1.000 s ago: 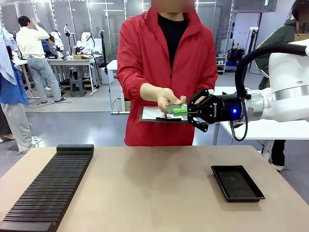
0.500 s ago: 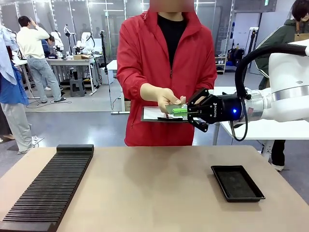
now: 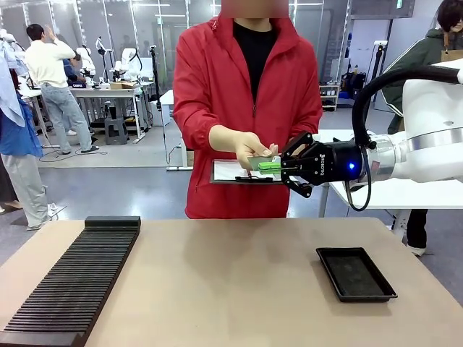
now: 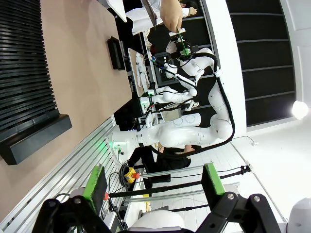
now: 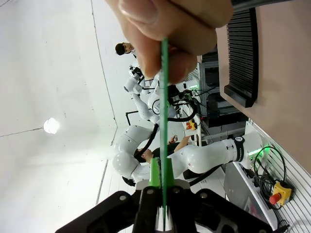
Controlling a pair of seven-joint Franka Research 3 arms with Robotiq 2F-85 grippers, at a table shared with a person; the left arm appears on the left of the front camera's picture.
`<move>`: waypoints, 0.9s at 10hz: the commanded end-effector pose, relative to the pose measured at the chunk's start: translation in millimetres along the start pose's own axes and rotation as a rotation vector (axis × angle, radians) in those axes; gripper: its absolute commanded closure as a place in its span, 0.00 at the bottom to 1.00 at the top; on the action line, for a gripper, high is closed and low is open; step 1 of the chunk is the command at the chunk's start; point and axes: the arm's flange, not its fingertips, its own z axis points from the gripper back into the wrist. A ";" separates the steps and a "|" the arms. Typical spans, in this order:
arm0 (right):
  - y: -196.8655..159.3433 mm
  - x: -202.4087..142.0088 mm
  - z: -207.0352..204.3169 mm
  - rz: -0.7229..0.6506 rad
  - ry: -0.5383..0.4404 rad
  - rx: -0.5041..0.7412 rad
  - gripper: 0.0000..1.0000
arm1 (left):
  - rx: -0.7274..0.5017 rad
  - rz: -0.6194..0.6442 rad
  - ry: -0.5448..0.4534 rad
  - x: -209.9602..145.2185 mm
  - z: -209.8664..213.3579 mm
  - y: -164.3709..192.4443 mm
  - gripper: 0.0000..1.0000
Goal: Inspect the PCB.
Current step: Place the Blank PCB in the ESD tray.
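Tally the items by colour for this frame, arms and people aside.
Black: 2, long black ribbed rack and shallow black rectangular tray
Green: 1, thin flat green PCB
White: 1, clipboard with white paper
Total: 4

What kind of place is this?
Probably a robotics lab: a white robot arm at a tan wooden table, a yellow emergency-stop box with a red button, and cluttered grey workbenches across an open floor behind.

Green PCB (image 3: 268,165), red jacket (image 3: 210,87), tan table (image 3: 231,289). Black tray (image 3: 325,269) at right, black ribbed rack (image 3: 72,282) at left. Right gripper (image 3: 281,165) black, its arm (image 3: 434,137) white.
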 end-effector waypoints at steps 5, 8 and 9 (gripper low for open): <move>2.3 -1.4 -1.1 0.005 0.000 -0.002 1.00 | 0.009 -0.001 0.006 -2.6 -0.4 -3.4 0.00; 2.3 -1.4 -1.1 0.005 0.000 -0.002 1.00 | 0.009 -0.001 0.006 -2.6 -0.4 -3.4 0.00; 2.3 -1.4 -1.1 0.005 0.000 -0.002 1.00 | 0.009 -0.001 0.006 -2.6 -0.4 -3.4 0.00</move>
